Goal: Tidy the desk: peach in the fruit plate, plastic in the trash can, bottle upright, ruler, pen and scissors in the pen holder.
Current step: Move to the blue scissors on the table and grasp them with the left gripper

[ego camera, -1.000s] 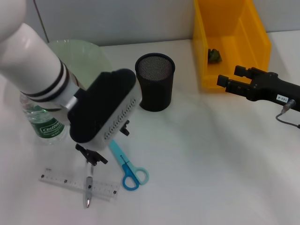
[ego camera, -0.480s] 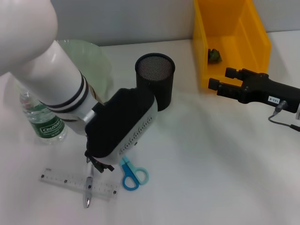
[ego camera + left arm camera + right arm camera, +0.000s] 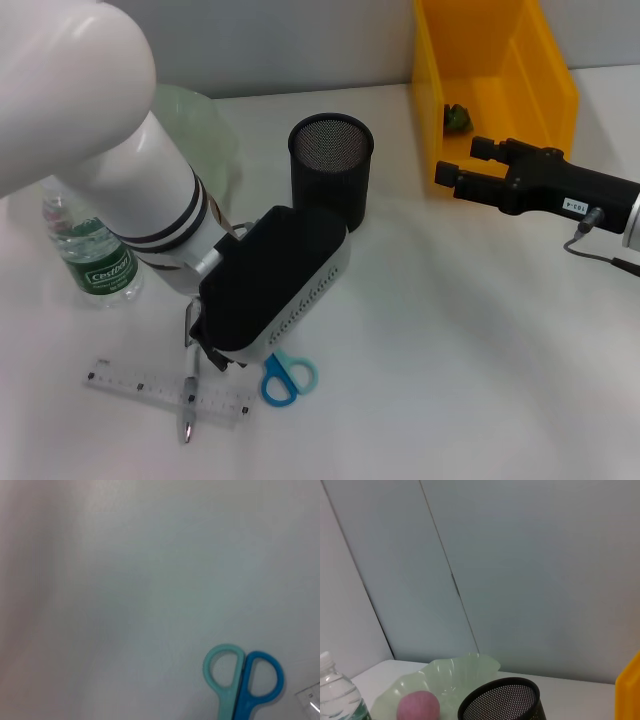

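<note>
My left gripper point(image 3: 222, 350) hangs low over the blue scissors point(image 3: 288, 378), its black wrist body covering the blades. In the left wrist view only the scissors' handles point(image 3: 243, 681) show. A clear ruler point(image 3: 165, 392) lies flat with the pen point(image 3: 189, 402) across it, just left of the scissors. The black mesh pen holder point(image 3: 331, 170) stands behind. The bottle point(image 3: 92, 252) stands upright at the left. A pink peach point(image 3: 418, 706) rests in the green fruit plate point(image 3: 455, 672). Green plastic point(image 3: 458, 117) lies in the yellow trash can point(image 3: 495, 70). My right gripper point(image 3: 465, 165) hovers open and empty in front of that bin.
The white table spreads bare across the middle and front right. My left arm's thick white link hides much of the fruit plate point(image 3: 205, 125) in the head view. A grey wall panel stands behind the table.
My left arm has swung right and lower, now covering the scissors' blades. My right gripper has drifted a little left in front of the yellow bin.
</note>
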{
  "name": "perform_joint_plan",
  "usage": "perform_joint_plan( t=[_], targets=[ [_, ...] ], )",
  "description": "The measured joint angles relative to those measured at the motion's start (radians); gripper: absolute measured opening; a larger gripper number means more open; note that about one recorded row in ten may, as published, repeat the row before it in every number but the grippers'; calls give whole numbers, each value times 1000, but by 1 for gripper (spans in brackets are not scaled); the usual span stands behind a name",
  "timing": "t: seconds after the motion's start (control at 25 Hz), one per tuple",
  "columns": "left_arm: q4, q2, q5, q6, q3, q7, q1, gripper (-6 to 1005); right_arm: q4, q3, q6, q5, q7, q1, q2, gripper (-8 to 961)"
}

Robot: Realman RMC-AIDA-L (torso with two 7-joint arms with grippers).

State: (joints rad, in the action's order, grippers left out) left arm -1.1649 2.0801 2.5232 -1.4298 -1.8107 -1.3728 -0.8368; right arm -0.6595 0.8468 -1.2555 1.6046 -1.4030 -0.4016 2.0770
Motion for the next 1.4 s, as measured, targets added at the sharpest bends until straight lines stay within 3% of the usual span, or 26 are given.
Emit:
perform_joint_plan(
  t=[1.4],
  targets=[
    [85, 0, -53, 91, -42, 36, 6, 794, 35, 24, 5, -5, 1, -59, 0, 815]
  ],
)
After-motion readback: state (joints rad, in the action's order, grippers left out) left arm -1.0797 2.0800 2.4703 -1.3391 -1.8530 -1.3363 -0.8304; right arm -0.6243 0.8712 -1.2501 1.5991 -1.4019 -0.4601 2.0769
